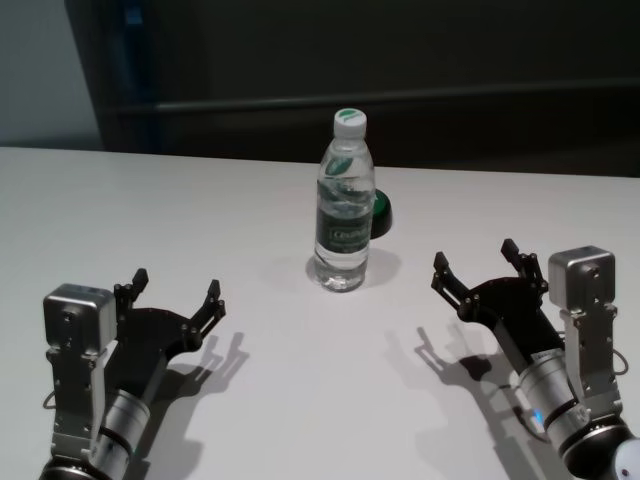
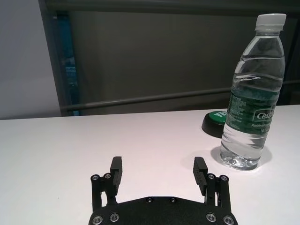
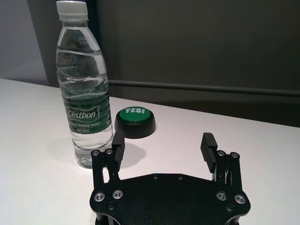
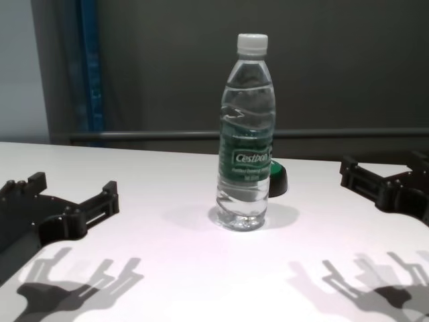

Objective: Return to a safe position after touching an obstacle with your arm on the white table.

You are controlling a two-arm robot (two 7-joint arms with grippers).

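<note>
Bottle (image 1: 343, 205) upright on table (image 1: 150, 210), ahead of and between both grippers, touching neither. Left gripper (image 1: 176, 292) released, fingers spread. Right gripper (image 1: 483, 264) released. Green button (image 3: 135, 121) just behind bottle.

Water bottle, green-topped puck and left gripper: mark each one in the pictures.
water bottle (image 1: 342, 232): head view, on its dark green label.
green-topped puck (image 3: 135, 115): right wrist view, on its green top, behind the bottle.
left gripper (image 1: 176, 289): head view, midway between its open fingertips, above the white table (image 1: 150, 200).
</note>
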